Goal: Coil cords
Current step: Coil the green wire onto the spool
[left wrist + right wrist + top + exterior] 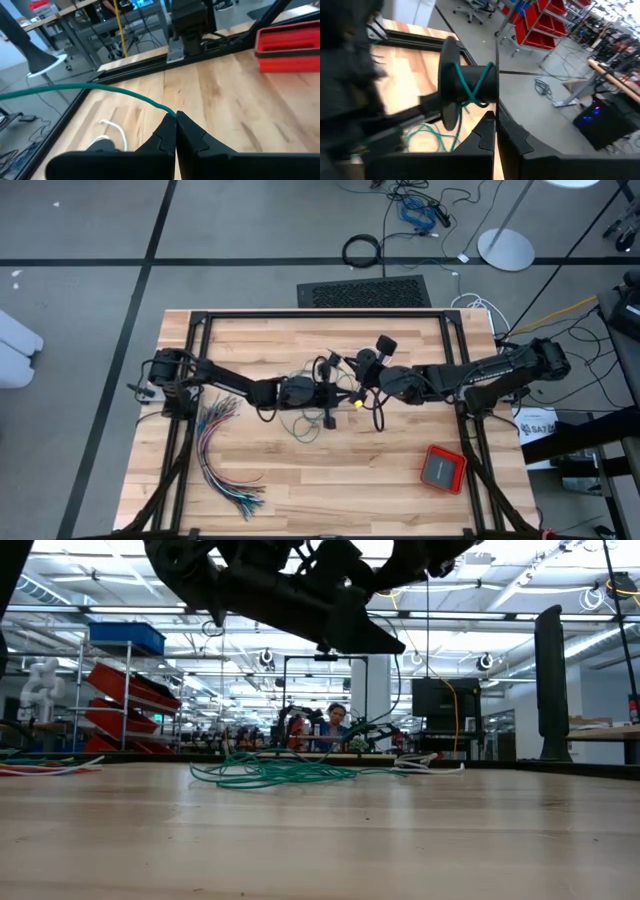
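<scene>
The teal-green cord (280, 772) lies partly in a loose heap on the table's middle (300, 425). Part of it is wound crosswise on a black spool (470, 82), which is up off the table at the middle (378, 352). My left gripper (175, 116), at the table's middle (340, 395), is shut on the teal cord. My right gripper (495, 119) meets it from the right (372, 376), shut at the spool. A black cord (379, 416) loops below the two grippers. A white tail end (114, 131) lies on the wood. My left gripper pinches a single strand of the teal cord (171, 113) at its fingertips. The fingers lie about level and point toward the table's right. From the fingers the strand (75, 86) runs off in a curved arc, clear of the table. My right gripper has the rim of the spool's thin end disc (497, 100) running edge-on down between its fingertips. The fingers come from the table's right, about level. The spool is lifted clear of the table, its axis lying across the fingers, with teal turns (476, 85) on its core.
A fanned bundle of many-coloured wires (222, 452) lies at the near left. A red box (442, 468) sits at the near right. The black frame (320, 314) rims the table. Bare wood lies along the near edge between them.
</scene>
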Action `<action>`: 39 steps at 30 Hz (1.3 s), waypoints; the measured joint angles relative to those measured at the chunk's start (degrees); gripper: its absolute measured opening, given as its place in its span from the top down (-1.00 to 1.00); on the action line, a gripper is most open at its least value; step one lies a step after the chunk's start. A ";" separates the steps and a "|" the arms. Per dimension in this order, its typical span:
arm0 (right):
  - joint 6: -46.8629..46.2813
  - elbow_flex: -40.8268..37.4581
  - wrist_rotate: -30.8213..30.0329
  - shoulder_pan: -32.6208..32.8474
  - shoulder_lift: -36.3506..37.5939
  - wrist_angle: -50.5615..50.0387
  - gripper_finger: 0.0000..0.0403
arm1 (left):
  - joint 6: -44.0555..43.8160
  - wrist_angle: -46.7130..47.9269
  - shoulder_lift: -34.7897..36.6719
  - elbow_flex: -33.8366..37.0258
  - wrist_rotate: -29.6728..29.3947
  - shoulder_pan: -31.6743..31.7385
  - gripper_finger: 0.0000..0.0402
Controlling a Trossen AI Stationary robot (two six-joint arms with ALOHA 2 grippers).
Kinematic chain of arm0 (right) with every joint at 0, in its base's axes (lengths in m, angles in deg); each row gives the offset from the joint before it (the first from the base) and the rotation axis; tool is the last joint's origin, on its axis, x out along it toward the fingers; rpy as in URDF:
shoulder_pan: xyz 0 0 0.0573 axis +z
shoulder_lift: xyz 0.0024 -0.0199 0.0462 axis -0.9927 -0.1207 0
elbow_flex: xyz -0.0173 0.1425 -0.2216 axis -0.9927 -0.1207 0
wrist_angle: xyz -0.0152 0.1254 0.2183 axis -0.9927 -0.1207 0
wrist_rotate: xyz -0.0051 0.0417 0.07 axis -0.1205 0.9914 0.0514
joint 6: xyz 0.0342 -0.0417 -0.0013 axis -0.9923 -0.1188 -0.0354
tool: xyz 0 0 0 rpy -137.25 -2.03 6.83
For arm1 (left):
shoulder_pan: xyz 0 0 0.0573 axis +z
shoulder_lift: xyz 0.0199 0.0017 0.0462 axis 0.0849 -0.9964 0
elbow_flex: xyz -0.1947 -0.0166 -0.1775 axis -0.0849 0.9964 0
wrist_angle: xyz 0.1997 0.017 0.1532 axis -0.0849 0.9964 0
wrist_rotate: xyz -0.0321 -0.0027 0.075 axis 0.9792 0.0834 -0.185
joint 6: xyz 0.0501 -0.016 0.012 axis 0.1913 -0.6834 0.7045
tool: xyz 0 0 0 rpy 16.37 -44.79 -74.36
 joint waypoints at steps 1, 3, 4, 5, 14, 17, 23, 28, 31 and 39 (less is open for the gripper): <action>-0.23 0.00 0.69 -0.01 0.01 0.06 1.00 | 0.02 0.46 0.00 0.00 0.36 0.39 1.00; -0.29 0.00 2.40 0.14 -0.01 -0.20 1.00 | 0.07 1.35 0.00 0.00 1.06 0.99 1.00; -0.36 0.00 3.45 0.15 -0.01 -0.57 1.00 | 0.25 1.60 0.00 0.00 1.04 1.14 1.00; -0.76 0.00 4.02 0.23 -0.01 -0.81 1.00 | 0.96 1.70 0.00 0.00 1.03 1.18 1.00; -4.31 0.00 6.03 -0.02 0.01 -5.76 1.00 | 4.04 1.90 1.25 -0.02 1.25 -0.29 1.00; -5.20 0.00 6.00 -0.29 0.03 -7.24 1.00 | 4.12 2.34 2.36 -0.02 1.36 -0.50 1.00; -7.02 -1.84 6.03 -0.97 0.03 -7.16 1.00 | 4.11 3.22 3.28 -0.04 2.78 -0.55 1.00; -8.40 -3.53 4.09 -1.09 0.03 -6.80 1.00 | 3.00 3.82 3.32 -0.11 2.90 -0.83 1.00; -8.27 -3.58 2.84 -1.09 0.03 -6.36 1.00 | 2.58 4.76 3.34 -0.11 2.96 -1.00 1.00; -5.62 -3.58 0.21 -1.09 0.03 -3.63 1.00 | 1.07 6.89 3.34 -0.11 2.85 -0.99 1.00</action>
